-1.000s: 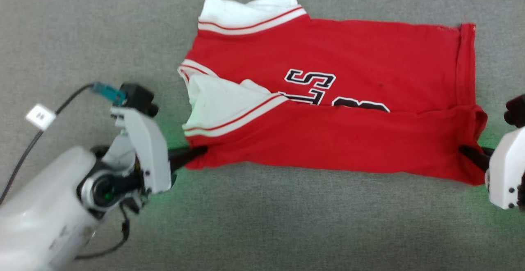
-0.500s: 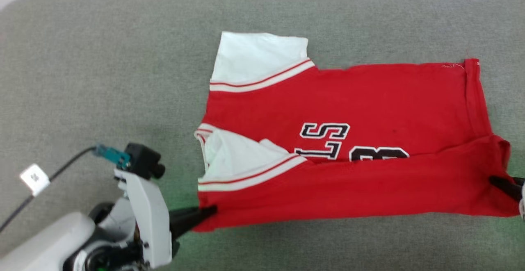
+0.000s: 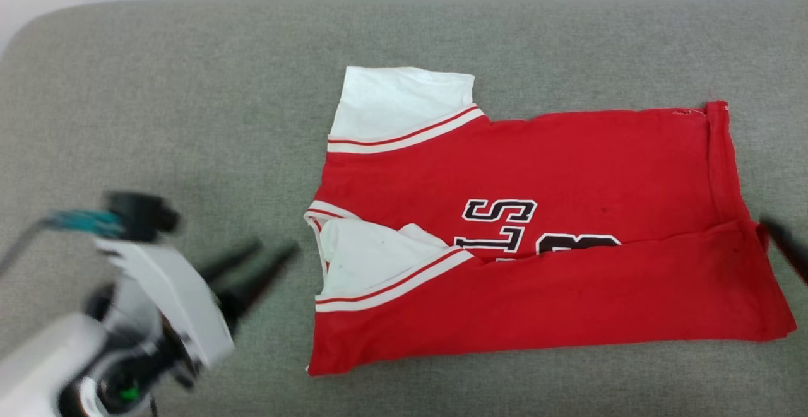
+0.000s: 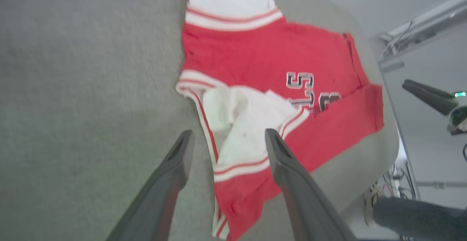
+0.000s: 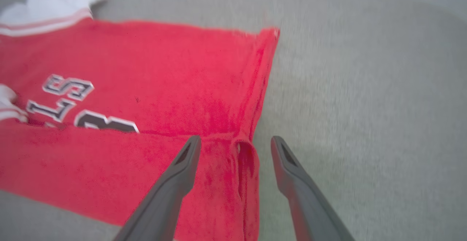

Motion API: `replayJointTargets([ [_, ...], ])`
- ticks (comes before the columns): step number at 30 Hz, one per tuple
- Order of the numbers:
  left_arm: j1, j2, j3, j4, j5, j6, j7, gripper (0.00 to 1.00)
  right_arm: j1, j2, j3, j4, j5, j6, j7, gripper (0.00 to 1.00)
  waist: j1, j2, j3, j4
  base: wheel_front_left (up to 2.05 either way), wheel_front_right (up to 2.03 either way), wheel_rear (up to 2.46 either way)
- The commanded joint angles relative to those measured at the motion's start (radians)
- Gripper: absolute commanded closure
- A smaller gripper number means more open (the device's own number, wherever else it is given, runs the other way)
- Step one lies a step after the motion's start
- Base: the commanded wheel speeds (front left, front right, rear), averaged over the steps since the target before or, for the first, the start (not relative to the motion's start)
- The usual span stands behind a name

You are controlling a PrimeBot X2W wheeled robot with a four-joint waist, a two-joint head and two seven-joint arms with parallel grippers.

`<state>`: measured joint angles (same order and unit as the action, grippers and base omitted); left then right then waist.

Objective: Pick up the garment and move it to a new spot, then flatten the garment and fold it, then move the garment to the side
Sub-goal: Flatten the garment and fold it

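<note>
The garment (image 3: 536,240) lay flat near the centre of the grey tabletop (image 3: 189,89), collar end toward the robot's left and hem toward its right. Its near long edge lay folded up over the front, covering the lower part of the black lettering (image 3: 505,215). The far white sleeve (image 3: 404,98) lay unfolded. The step in hand was judged to be folding, with one lengthwise fold laid. The left claw (image 3: 274,248) was open and empty, apart from the collar end. The right claw (image 5: 235,140) was open and empty, just beside the hem. The next move likely called for gripping the far edge at both ends. The knit fabric looked soft and limp; the tabletop covering was coarse-woven, with rounded corners.
</note>
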<state>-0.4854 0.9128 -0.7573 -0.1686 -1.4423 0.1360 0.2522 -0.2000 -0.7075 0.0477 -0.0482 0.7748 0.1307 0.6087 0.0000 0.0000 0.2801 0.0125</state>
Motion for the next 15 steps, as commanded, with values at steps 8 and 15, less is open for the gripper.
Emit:
replayJointTargets([
  [8, -0.028, -0.101, 0.130, 0.134, 0.050, 0.050, -0.280, 0.00, -0.034, 0.263, -0.051, -0.057, -0.185, 0.000, -0.369, 0.00, 0.0000, 0.0000, -0.004, -0.048, 0.00, 0.00, 0.00],
  [15, -0.164, -0.126, 0.103, 0.293, 0.184, 0.034, -0.316, 0.00, -0.026, 0.381, -0.045, -0.069, -0.275, 0.000, -0.516, 0.00, 0.0000, 0.0000, 0.018, -0.110, 0.00, 0.00, 0.00],
])
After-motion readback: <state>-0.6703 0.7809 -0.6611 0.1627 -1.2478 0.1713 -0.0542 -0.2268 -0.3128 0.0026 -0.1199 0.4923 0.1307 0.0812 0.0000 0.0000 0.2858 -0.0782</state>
